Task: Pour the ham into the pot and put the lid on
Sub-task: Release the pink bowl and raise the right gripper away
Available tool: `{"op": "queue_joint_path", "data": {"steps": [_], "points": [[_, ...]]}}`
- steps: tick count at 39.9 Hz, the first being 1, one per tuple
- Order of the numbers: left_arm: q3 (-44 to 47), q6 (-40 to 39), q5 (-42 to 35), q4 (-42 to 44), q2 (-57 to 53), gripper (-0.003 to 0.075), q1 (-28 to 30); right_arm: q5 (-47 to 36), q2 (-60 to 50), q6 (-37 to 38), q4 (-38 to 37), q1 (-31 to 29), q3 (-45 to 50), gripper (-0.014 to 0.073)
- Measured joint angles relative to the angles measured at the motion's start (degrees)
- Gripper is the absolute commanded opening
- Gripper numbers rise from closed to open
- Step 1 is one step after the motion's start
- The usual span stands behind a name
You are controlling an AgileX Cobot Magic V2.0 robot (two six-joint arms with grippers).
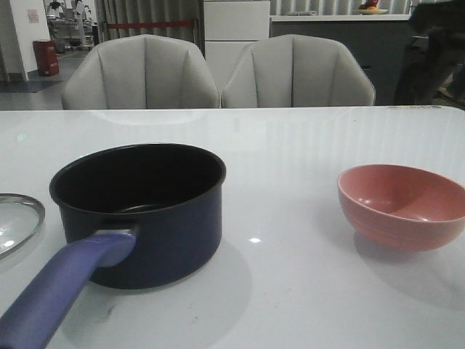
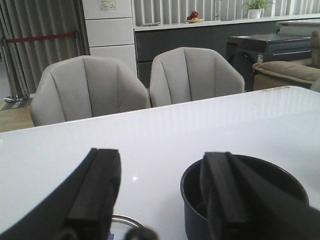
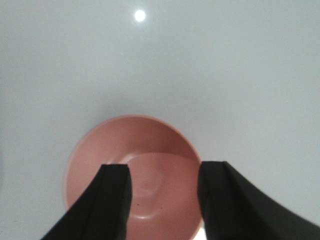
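The dark navy pot (image 1: 145,218) stands at the left of the table, its purple-blue handle (image 1: 65,283) pointing at the front edge; its black inside shows no ham. The glass lid (image 1: 16,222) lies flat to the pot's left, cut by the frame edge. The pink bowl (image 1: 404,205) sits at the right and looks empty. No ham shows in any view. My left gripper (image 2: 162,195) is open, above the lid's rim (image 2: 125,220) and beside the pot (image 2: 240,200). My right gripper (image 3: 162,192) is open above the pink bowl (image 3: 150,145). Only the right gripper shows in the front view.
Two grey chairs (image 1: 218,73) stand behind the white table (image 1: 290,145). The table's far edge runs just in front of them.
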Motion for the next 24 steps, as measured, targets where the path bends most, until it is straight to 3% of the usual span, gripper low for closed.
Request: {"op": "queue_joint_path", "data": {"steps": [24], "points": [[0.00,0.00,0.00,0.00,0.00,0.0407,0.00,-23.89,-42.10,-0.86,0.61,11.25,30.25,0.0422]]}}
